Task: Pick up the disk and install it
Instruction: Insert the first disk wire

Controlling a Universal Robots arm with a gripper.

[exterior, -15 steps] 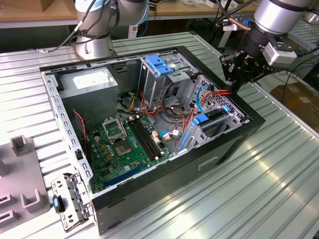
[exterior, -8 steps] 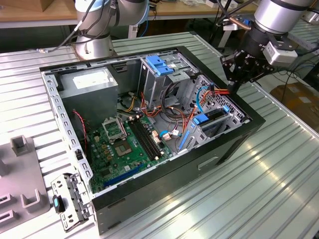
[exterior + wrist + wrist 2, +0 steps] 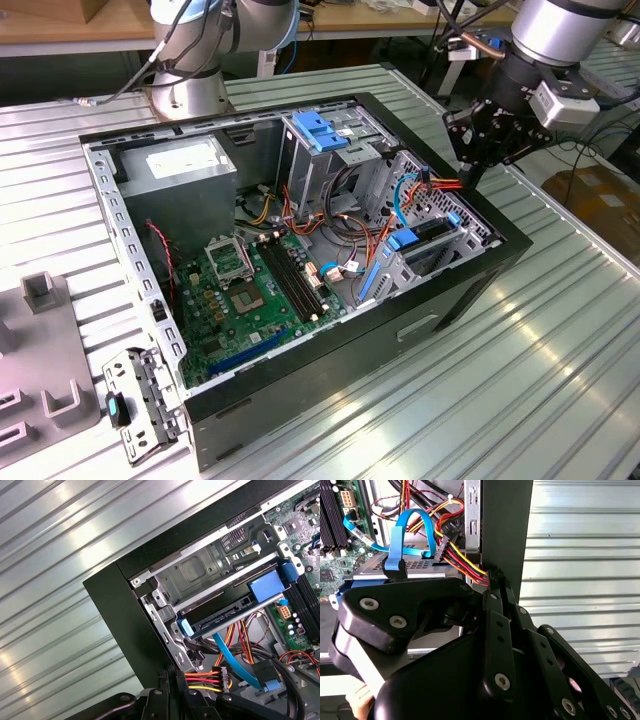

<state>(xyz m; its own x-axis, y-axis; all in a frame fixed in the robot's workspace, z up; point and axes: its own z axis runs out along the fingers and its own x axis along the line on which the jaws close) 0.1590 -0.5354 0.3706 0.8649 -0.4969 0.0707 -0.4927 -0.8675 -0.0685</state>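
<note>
The disk (image 3: pixel 432 232) is a dark flat drive with bright blue side rails, lying in the drive cage at the corner of the open computer case (image 3: pixel 470 290) on the exterior view's right. The first wrist view shows the disk (image 3: pixel 225 616) sitting in its slot with a blue rail end sticking out. My gripper (image 3: pixel 470 176) hangs just above the case wall beside that cage, apart from the disk. Its black fingers (image 3: pixel 163 682) stand close together, shut on a bundle of coloured power wires. In the second wrist view the gripper (image 3: pixel 492 575) tip is closed on the bundle of coloured power wires (image 3: pixel 462 562).
A blue data cable (image 3: pixel 402 535) loops over the cage. A light-blue latch plate (image 3: pixel 320 130) stands upright mid-case, with a grey power supply (image 3: pixel 180 170) behind and the motherboard (image 3: pixel 250 290) below. The ribbed metal table (image 3: pixel 560 350) surrounds the case. A bracket (image 3: pixel 140 405) lies at the front left.
</note>
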